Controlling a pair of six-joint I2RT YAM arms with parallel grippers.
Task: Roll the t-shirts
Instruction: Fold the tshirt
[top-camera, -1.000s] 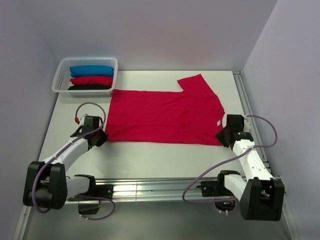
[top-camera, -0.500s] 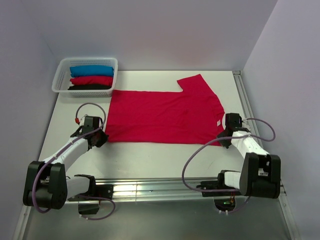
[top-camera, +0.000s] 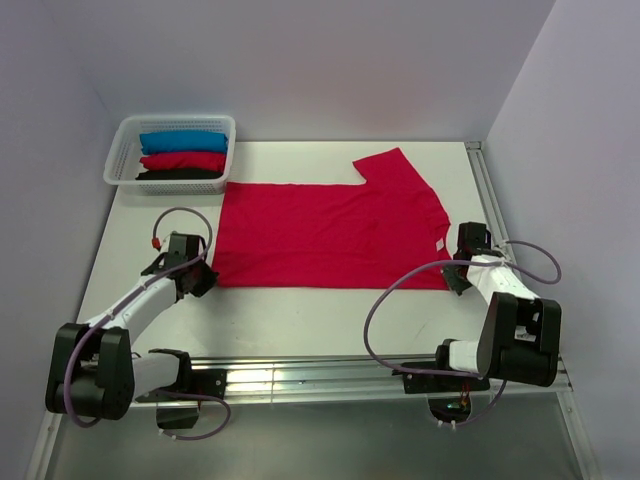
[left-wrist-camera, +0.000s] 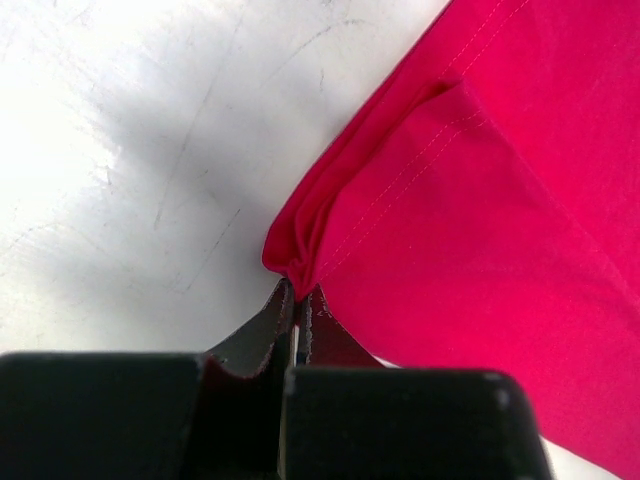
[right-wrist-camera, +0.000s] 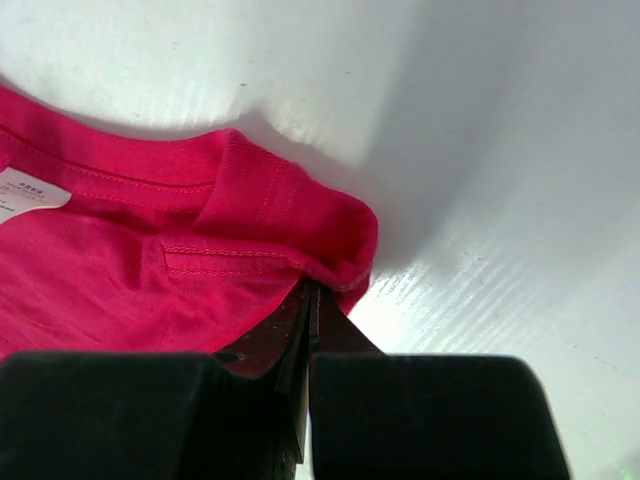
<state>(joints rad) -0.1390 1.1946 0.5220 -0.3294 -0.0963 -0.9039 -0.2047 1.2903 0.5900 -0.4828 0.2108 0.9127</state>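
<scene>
A crimson-red t-shirt lies flat across the white table, one sleeve toward the back, its pale neck label near the right end. My left gripper is shut on the shirt's near left hem corner, which bunches at the jaw tips. My right gripper is shut on the near right corner by the collar; the label shows at the left of the right wrist view.
A white lattice basket stands at the back left and holds rolled blue, red and black shirts. A metal rail runs along the near table edge. Purple walls close in on three sides.
The right arm has folded in and its gripper has shifted slightly right, drawing the shirt's right end taut. The left gripper has hardly moved.
</scene>
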